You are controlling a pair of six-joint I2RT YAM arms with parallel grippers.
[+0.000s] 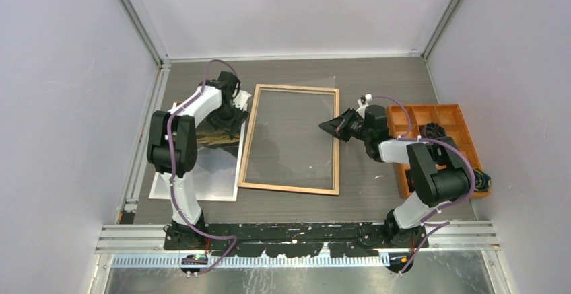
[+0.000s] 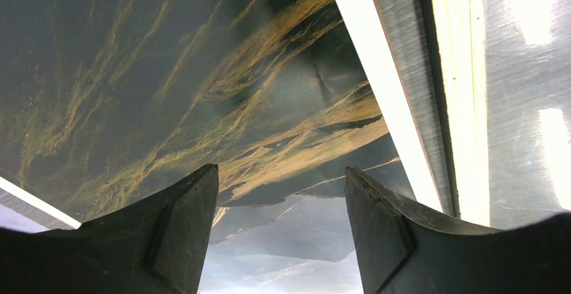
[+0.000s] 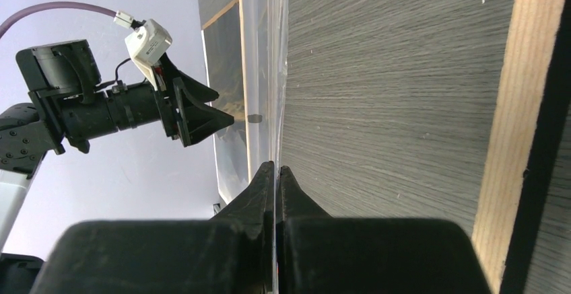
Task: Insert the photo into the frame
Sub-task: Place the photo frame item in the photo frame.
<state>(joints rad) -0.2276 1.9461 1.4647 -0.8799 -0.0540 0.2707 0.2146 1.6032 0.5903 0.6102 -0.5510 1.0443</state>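
The photo (image 1: 214, 138), a dark landscape print with a white border, lies face up on the table left of the frame. My left gripper (image 1: 232, 114) hovers just over its far end, open and empty. In the left wrist view the print (image 2: 202, 72) fills the picture between the spread fingers (image 2: 281, 169). The frame (image 1: 289, 188) lies flat in the middle, wood side up. My right gripper (image 1: 324, 126) is shut on the right edge of a clear pane (image 1: 296, 116), held tilted over the frame. The right wrist view shows the pane (image 3: 275, 72) edge-on, pinched between the fingertips (image 3: 277, 166).
An orange compartment tray (image 1: 441, 114) stands at the right, under the right arm. The frame's wood rail (image 3: 518, 105) runs beside the right gripper. The left arm (image 3: 121, 109) shows across the pane. White walls close in three sides.
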